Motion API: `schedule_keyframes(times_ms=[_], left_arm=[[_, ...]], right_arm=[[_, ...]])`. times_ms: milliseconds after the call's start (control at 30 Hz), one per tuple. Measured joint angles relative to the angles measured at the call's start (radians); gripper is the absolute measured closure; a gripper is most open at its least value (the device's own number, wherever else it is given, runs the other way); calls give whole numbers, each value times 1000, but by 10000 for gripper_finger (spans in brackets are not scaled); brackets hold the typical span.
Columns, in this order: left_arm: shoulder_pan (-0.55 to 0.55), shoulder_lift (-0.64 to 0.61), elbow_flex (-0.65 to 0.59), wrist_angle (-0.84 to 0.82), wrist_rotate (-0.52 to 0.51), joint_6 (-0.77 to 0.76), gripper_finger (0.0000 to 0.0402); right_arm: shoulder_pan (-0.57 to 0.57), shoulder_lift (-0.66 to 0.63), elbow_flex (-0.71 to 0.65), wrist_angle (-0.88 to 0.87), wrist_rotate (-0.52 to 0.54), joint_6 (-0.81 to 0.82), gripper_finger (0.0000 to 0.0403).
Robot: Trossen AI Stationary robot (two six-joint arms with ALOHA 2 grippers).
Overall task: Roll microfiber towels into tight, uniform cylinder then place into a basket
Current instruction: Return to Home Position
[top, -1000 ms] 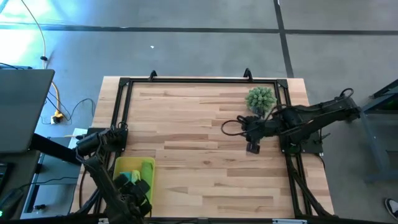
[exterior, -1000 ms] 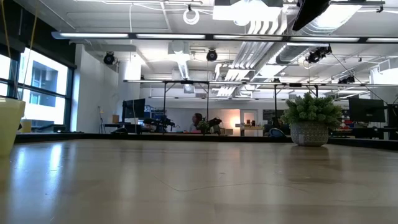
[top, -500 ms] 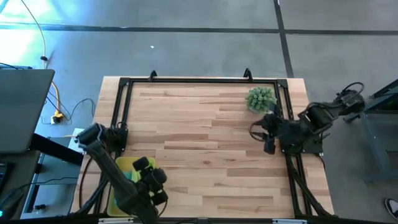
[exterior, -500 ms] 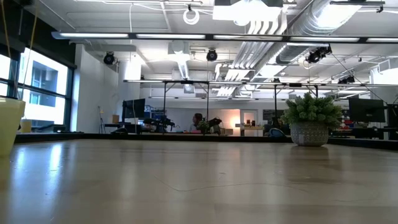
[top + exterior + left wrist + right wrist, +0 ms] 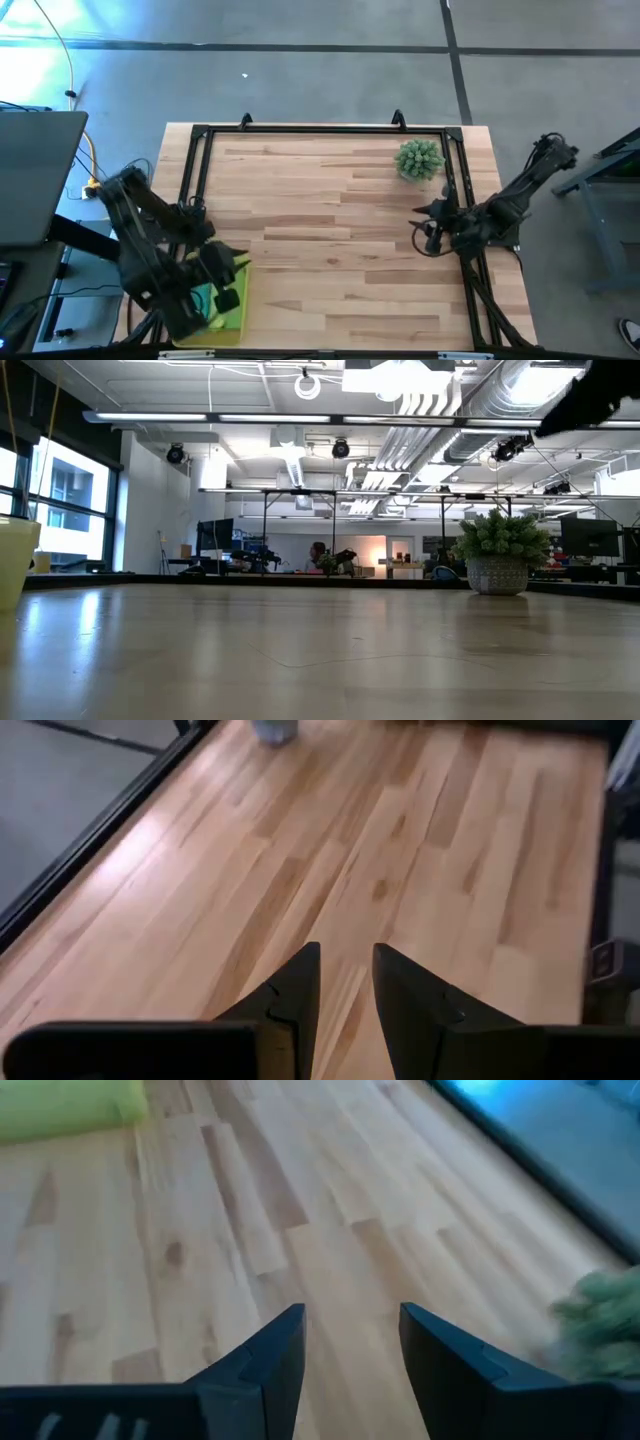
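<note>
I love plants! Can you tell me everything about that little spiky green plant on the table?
The plant is a round tuft of spiky green leaves growing out of a small pale grey pot. It stands upright on the wooden table, close to the corner at the top right of the high view, just inside the black frame. Nothing touches it. The right pincer, open and empty, is a little way off.

No readable text, labels, brands, numbers or signs in any view.
</note>
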Motion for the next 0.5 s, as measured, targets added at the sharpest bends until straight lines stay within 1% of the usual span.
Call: schedule_keyframes(times_ms=[67,133,233,400,500], left_arm=[[-10,-35,0,0,-17,2,321],[-17,-65,0,1,-32,10,323],[-22,-101,0,0,-44,9,325],[-20,-124,0,4,-60,9,326],[-17,-123,0,5,-59,30,326]], right_arm=[[7,-53,-92,97,-7,-3,247],[13,-107,-173,213,-13,-51,247],[16,-187,-287,391,-40,-156,247],[16,-305,-473,753,-103,-351,247],[16,-358,-571,968,-105,-467,247]])
